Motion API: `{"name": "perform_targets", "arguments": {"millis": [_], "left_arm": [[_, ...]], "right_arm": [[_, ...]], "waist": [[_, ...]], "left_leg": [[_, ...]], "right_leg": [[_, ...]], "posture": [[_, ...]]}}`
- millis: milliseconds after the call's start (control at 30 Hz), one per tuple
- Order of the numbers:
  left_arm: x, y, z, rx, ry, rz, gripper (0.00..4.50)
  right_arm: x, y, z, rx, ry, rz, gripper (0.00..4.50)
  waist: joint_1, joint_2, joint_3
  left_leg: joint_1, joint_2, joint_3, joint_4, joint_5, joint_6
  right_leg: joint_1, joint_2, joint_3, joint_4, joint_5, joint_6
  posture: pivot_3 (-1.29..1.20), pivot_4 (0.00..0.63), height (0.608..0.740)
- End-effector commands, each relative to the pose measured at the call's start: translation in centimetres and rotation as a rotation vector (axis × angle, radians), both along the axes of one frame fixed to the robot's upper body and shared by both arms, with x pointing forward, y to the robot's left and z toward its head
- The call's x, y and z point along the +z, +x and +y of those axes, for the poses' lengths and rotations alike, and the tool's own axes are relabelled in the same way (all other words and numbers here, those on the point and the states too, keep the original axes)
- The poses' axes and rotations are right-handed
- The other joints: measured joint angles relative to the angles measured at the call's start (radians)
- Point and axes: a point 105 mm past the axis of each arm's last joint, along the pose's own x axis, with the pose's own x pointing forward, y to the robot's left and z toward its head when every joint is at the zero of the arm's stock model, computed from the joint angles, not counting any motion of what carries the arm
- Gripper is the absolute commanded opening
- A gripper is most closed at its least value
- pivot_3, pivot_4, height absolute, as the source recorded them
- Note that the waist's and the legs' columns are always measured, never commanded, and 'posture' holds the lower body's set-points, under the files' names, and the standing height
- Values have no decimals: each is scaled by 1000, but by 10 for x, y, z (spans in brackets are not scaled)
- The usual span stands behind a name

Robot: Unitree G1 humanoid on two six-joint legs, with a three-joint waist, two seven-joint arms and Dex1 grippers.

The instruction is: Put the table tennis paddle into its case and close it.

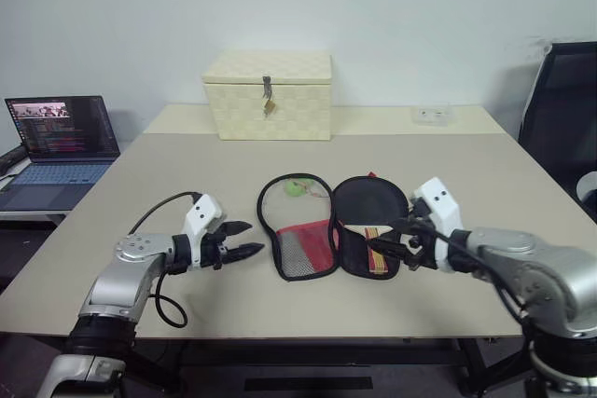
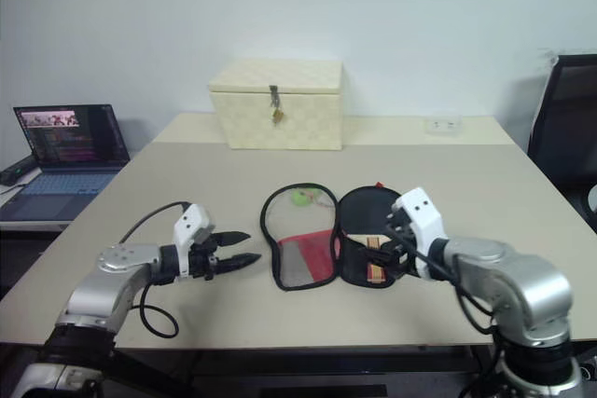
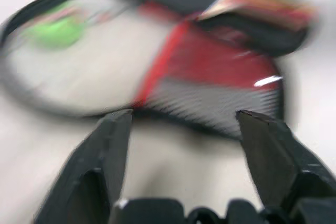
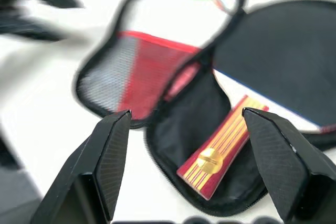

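Paddle (image 4: 247,114) inside open case (image 1: 331,226), mid-tabletop near front edge. Left gripper (image 1: 244,239) parted, empty, just left of case. Right gripper (image 4: 184,129) wide, empty, above handle.

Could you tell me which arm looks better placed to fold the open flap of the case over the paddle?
Probably the left: its gripper is open beside the mesh flap of the case. The right gripper, also open, hovers over the paddle lying in the other half.
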Motion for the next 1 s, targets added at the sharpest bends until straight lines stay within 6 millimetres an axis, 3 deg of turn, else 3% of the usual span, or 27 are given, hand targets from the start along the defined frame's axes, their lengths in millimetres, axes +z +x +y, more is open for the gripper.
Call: {"name": "perform_targets", "arguments": {"millis": [33,100,200,367,600,767,1000], "left_arm": [[-2,17,15,75,95,-34,1816],[-13,28,22,133,138,-23,1089],[-24,40,16,156,136,-6,24],[-31,51,-12,94,106,-4,24],[-23,63,-59,-26,60,-15,24],[-2,67,-92,-120,13,-68,24],[56,66,-155,-296,-77,-213,24]], "right_arm": [[24,-7,-2,82,7,-87,3724],[27,-5,-6,77,-3,-102,3724],[27,-2,-5,68,0,-112,3724],[23,-1,-4,58,-5,-116,3724],[21,-1,-10,38,-29,-119,3724],[22,0,-21,4,-45,-123,3724],[26,5,-50,-94,-71,-127,3724]], "waist": [[1,0,0],[2,0,0],[2,0,0],[15,0,-1],[32,-1,-1],[28,-1,0],[28,-1,0]], "left_leg": [[0,0,0,0,0,0],[0,-1,0,0,0,0],[0,-1,0,0,0,0],[-1,-2,-1,1,0,0],[0,-3,-3,4,0,0],[-1,-3,-3,4,0,0],[-1,-3,-3,4,0,0]], "right_leg": [[0,0,0,0,0,0],[0,0,0,0,0,0],[0,0,0,0,0,0],[1,-1,-2,0,0,0],[5,-2,-3,0,0,1],[4,-1,-3,0,1,1],[4,-1,-3,0,1,1]], "posture": [[0,150,740],[0,150,740],[0,150,740],[0,150,740],[0,150,740],[0,150,740],[0,150,740]]}}
